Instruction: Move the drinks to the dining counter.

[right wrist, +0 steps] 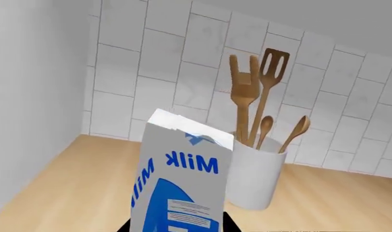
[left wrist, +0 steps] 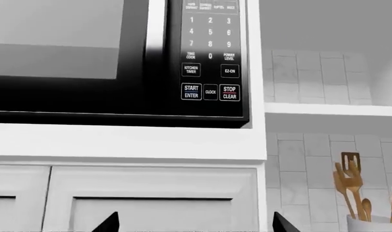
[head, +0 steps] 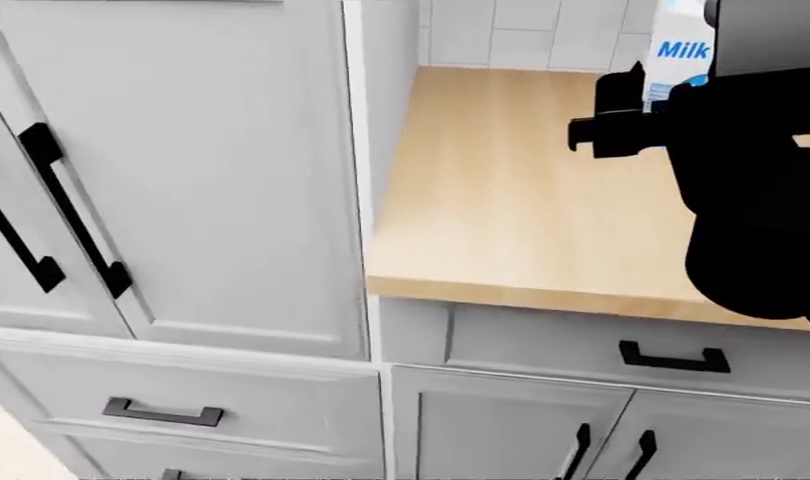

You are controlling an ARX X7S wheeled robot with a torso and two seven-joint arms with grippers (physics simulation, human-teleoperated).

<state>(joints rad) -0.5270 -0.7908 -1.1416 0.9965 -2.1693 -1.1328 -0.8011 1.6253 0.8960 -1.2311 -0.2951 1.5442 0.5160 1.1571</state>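
Over the light-wood worktop (head: 512, 200), the right gripper (right wrist: 176, 227) already holds the Milk carton (right wrist: 180, 179) and should keep hold of it while carrying it to the dining counter; whether the left arm's jaws are open or closed I cannot tell.

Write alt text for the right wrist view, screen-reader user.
A white-and-blue "Milk" carton fills the foreground, tilted, over a light-wood worktop. Behind it stands a white pot holding wooden utensils, against a white tiled wall. A dark shape, likely part of the right gripper, shows at the carton's base; the fingers are not clearly visible.
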